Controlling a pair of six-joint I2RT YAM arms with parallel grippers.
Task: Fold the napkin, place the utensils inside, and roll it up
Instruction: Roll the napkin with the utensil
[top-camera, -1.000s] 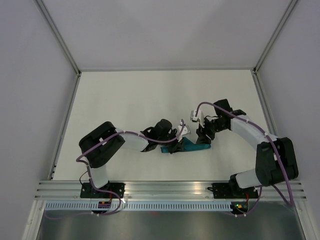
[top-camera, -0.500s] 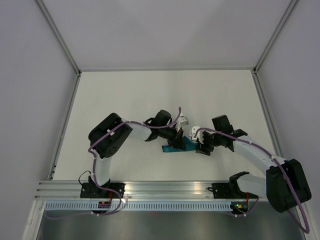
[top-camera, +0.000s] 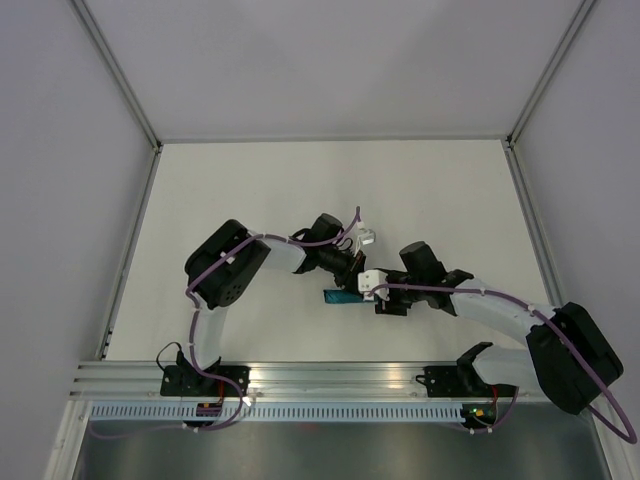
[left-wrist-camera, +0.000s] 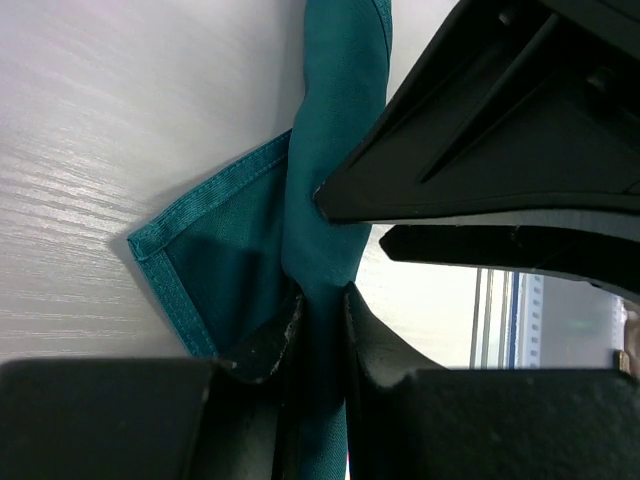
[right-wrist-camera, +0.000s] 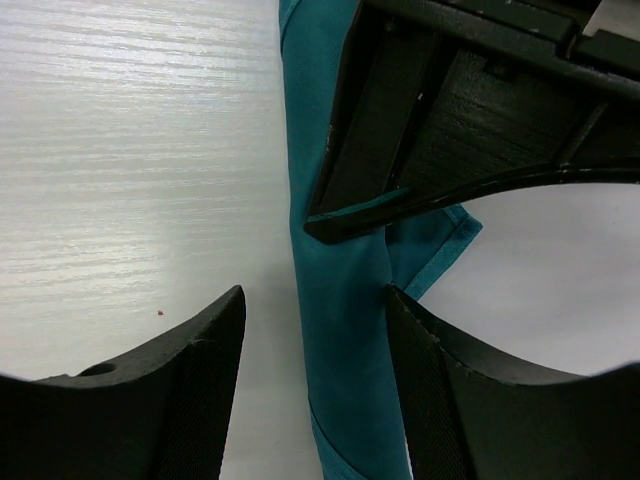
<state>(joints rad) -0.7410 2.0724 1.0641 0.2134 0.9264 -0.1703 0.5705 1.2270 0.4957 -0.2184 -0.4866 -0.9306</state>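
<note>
The left jaws are pinched on the napkin (left-wrist-camera: 330, 150), clamping the narrow roll partway along, likely so it cannot spring open; the right jaws stand spread, straddling the roll with a gap on at least one side (probably lining up a grip of their own). The napkin lies around the middle of the surface (top-camera: 250, 200), somewhat toward the near edge, between the two arms; it is plain teal, gathered into a slim bundle running left to right, with one hemmed corner sticking out flat beside it; no utensils show.

Right end effector (right-wrist-camera: 314, 292) has swung in astride the napkin (right-wrist-camera: 340, 380), apparently slightly wider.
</note>
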